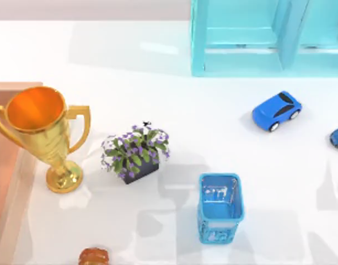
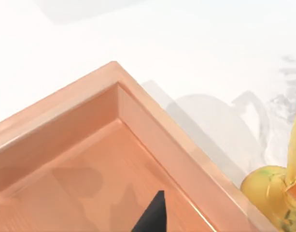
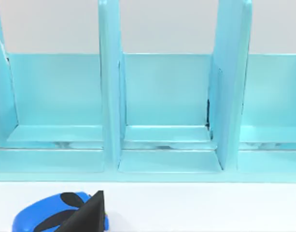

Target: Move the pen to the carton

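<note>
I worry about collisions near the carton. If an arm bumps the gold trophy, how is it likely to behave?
The gold trophy would probably tip rather than slide: its wide cup sits high on a narrow stem over a small round base. Its glossy surface looks hard and likely slippery to grip. It stands close beside the carton, so a fall to the left might land it inside.

White table bears carton, trophy, flowerpot, mesh cup, toy car, shelf unit.
</note>
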